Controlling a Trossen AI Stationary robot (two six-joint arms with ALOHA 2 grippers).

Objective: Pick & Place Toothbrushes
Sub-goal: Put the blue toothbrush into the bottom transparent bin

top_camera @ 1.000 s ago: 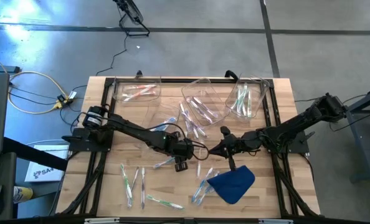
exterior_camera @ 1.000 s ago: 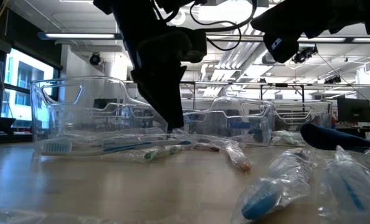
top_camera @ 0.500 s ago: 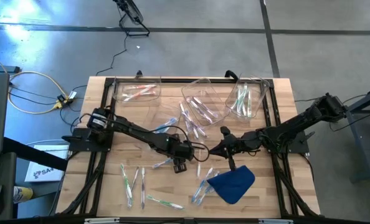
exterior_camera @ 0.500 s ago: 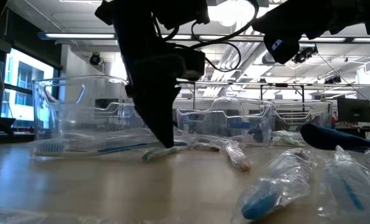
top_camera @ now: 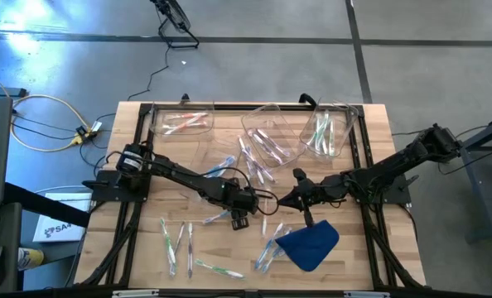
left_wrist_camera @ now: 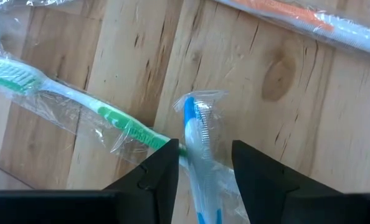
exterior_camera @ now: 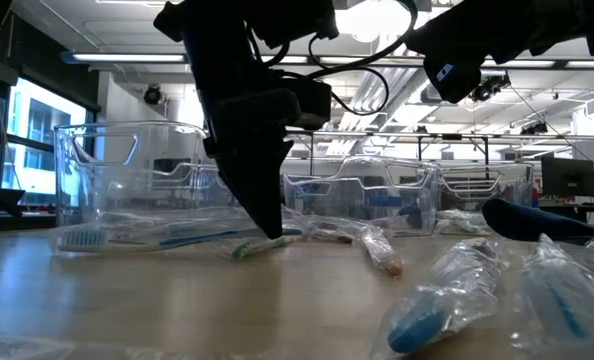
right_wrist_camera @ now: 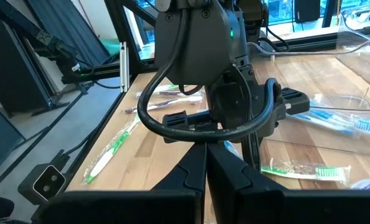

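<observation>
left pincer (left_wrist_camera: 203,163) lowered, straddling blue toothbrush (left_wrist_camera: 194,140)

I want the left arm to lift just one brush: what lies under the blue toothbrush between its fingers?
Under the wrapped blue toothbrush, a wrapped green toothbrush crosses beneath it on the wooden table. The crossing is hidden by the left gripper.

Pale wooden table (top_camera: 138,248) with visible grain and knots, matt finish. Toothbrushes (left_wrist_camera: 194,134) sealed in glossy, crinkled clear plastic wrap. Clear, shiny plastic bins (top_camera: 271,132) at twelve o'clock. Soft blue cloth (top_camera: 311,244) at five o'clock. Matt black gripper fingers (left_wrist_camera: 160,174).
</observation>
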